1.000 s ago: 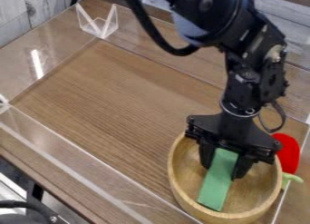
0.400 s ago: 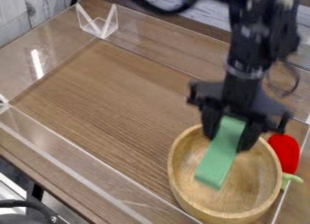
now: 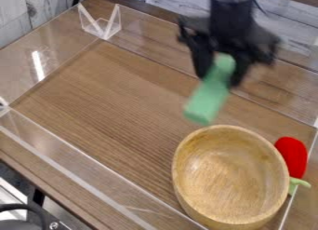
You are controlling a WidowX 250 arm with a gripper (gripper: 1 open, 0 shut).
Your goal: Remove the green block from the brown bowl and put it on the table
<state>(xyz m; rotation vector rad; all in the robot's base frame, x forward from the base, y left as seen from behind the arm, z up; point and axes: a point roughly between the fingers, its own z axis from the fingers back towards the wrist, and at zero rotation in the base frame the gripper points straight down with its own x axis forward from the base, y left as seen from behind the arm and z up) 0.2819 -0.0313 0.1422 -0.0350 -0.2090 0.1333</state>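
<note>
Transfer step. Gripper (image 3: 224,64), jaws clamped on block (image 3: 210,91), apparently (blurred), hanging clear of emptied bowl (image 3: 187,182). Next: lower onto bare table (image 3: 112,94), release.

We see arm entering from top centre of frame, blurred. Gripper (image 3: 221,59) points down, upper right of centre, black fingers (image 3: 196,57) clamped on block (image 3: 210,89) hanging tilted below.
</note>
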